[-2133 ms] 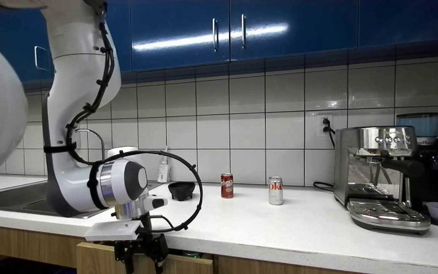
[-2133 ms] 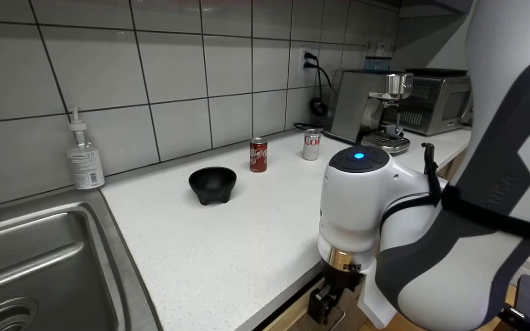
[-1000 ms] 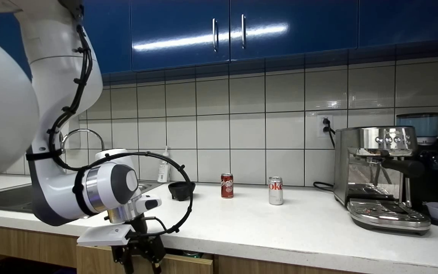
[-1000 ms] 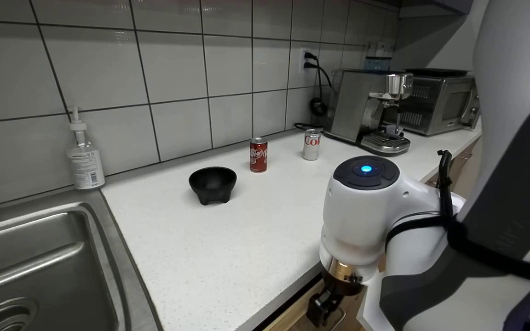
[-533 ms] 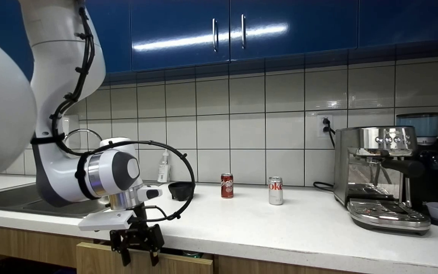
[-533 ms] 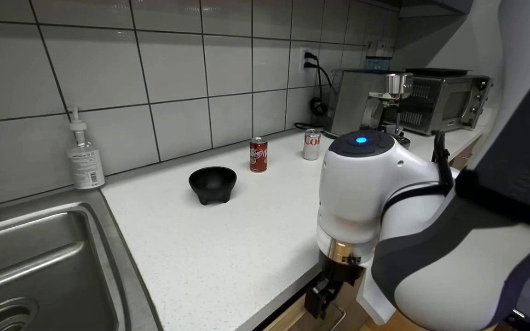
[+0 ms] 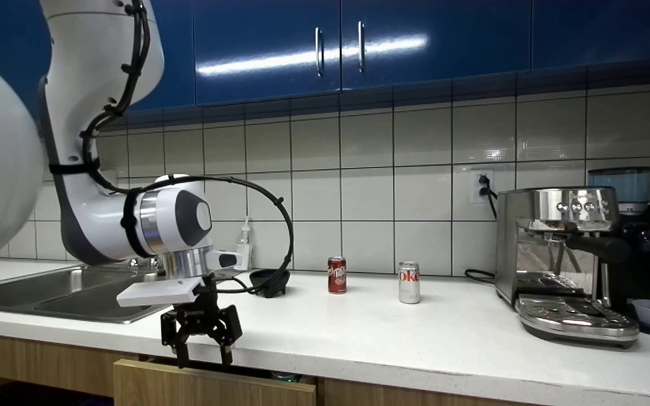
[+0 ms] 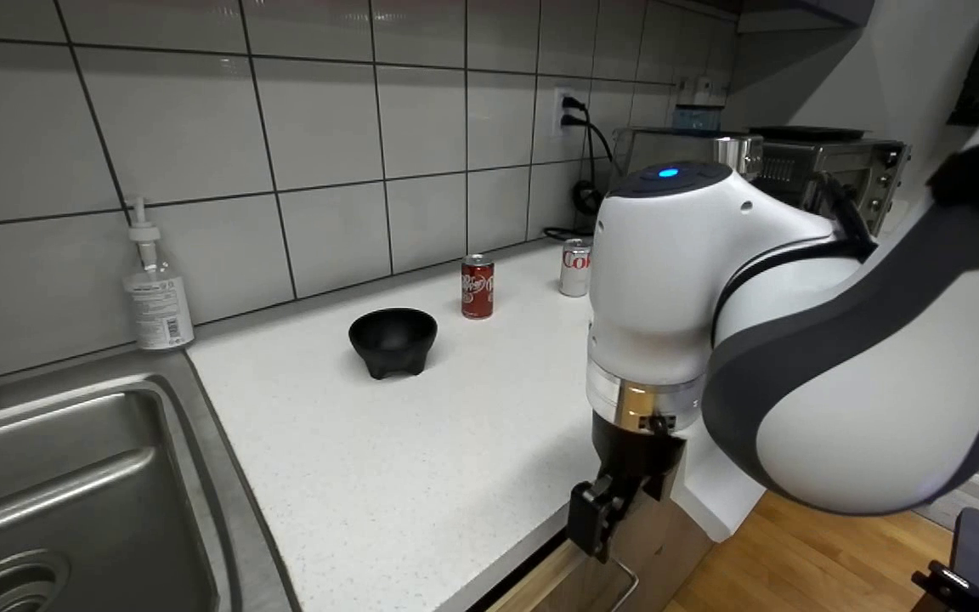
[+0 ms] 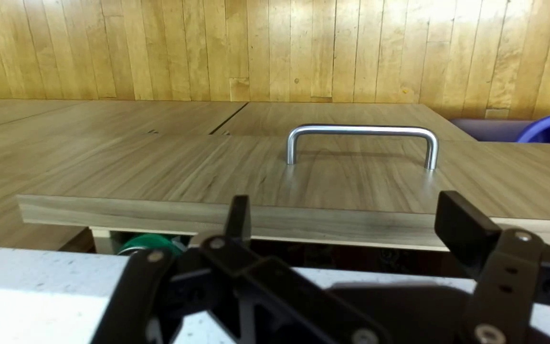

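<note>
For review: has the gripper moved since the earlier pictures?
Yes, upward: in an exterior view, the gripper has risen relative to the unmoved drawer front, its fingers now near its top edge.

1. Jaws: pointing downward, just beyond the front edge of the surface (image 8: 387, 476), near the partly open drawer (image 8: 540, 582).
2. Arm (image 8: 651, 280): wrist section upright, blue indicator (image 8: 668, 172) lit on top.
3. Black bowl (image 8: 393, 342): upright on the surface, well apart from the jaws.
4. Red can (image 8: 478, 287): upright on the surface, near the bowl.
5. White can (image 8: 574, 269): upright, past the red can, beside the arm's outline.
6. Pump bottle (image 8: 158, 302): upright at the rear corner of the sink (image 8: 222, 484).
</note>
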Robot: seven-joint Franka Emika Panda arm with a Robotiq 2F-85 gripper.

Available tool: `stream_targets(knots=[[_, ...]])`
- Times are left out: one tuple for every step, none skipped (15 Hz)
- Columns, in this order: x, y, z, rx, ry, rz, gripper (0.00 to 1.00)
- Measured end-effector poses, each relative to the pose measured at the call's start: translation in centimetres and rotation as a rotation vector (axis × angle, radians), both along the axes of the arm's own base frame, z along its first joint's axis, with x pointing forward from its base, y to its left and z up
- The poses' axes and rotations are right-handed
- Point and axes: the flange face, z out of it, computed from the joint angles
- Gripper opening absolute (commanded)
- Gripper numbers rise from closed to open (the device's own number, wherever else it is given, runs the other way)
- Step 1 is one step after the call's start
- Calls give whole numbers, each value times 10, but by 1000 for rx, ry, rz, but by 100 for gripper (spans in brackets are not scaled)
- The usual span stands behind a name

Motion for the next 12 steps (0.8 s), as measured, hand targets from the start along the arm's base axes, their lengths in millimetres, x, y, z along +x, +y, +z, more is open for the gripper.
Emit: stream_targets(knots=[[0, 1, 5, 6, -3, 4, 100], [0, 2, 11, 13, -7, 6, 100], [0, 2, 15, 17, -11, 10, 100], [0, 3, 20, 21, -17, 15, 100], [0, 3, 24, 24, -23, 21, 100], [0, 4, 28, 26, -30, 27, 100], [0, 4, 33, 28, -38, 34, 100], [0, 4, 37, 28, -47, 41, 100], [0, 4, 42, 27, -57, 49, 100], [0, 3, 46, 27, -66, 56, 100], [0, 3, 51, 26, -77, 62, 100], [1, 3, 57, 25, -89, 66, 100]])
